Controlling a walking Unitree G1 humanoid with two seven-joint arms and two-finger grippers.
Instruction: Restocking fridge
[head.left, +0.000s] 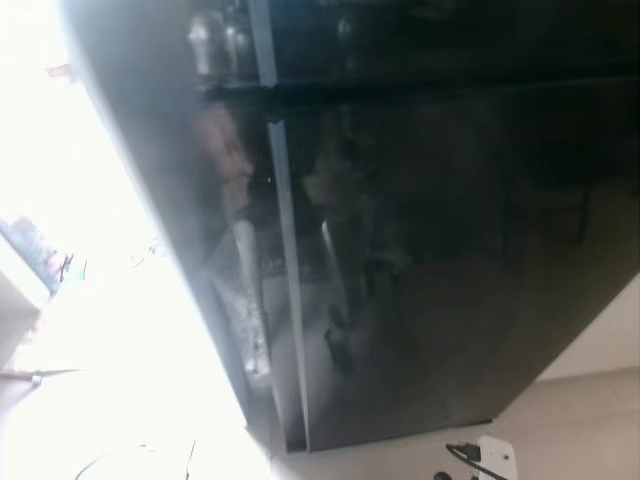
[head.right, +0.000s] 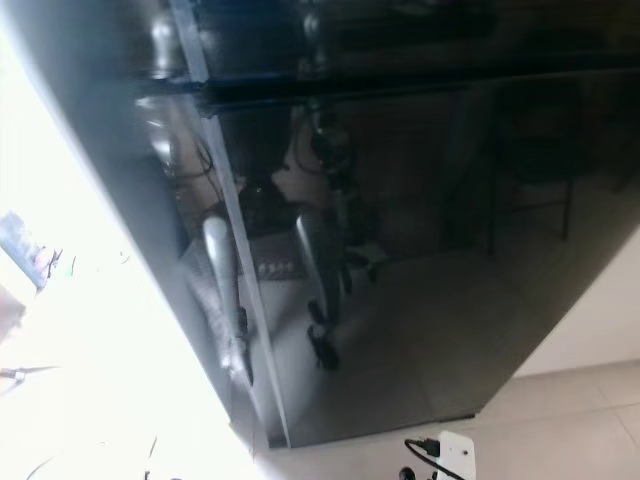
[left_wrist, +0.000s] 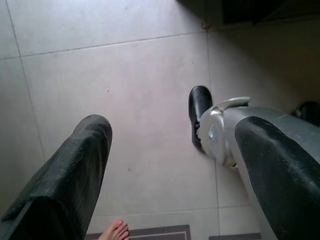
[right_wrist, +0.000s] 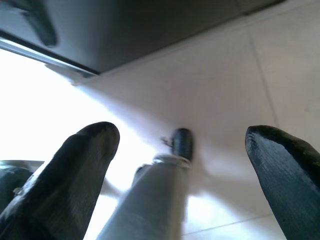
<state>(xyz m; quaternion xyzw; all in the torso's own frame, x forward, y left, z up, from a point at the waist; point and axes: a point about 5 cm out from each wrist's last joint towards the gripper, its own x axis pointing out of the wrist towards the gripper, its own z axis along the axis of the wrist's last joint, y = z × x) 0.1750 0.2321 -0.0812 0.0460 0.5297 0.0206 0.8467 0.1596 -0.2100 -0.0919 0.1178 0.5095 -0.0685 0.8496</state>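
**Facing a shut fridge with nothing in hand**

Across the middle of the head views stands the fridge (head.left: 420, 250), a tall glossy black box with its doors shut and a pale metal strip (head.left: 285, 280) running down near its left edge. Its surface is mirror-dark and throws back my own silver arms and legs, so a handle is hard to make out. Strong white glare floods the left side of the frame.

My left hand (left_wrist: 170, 165) hangs low over the pale floor tiles (left_wrist: 125, 65), its two black fingers well apart and holding nothing; my own foot (left_wrist: 199, 112) sits between them in that wrist view, and a person's bare toes (left_wrist: 116, 231) show at the bottom edge. My right hand (right_wrist: 185, 165) also points at the floor, fingers spread, empty.

What worries me: I carry no stock, so the restocking has not begun. The glare and reflections could mislead my reach for the door edge. The white part of my right wrist, with a black cable, shows near the fridge's lower corner, and I could snag it, or step on those toes, while moving
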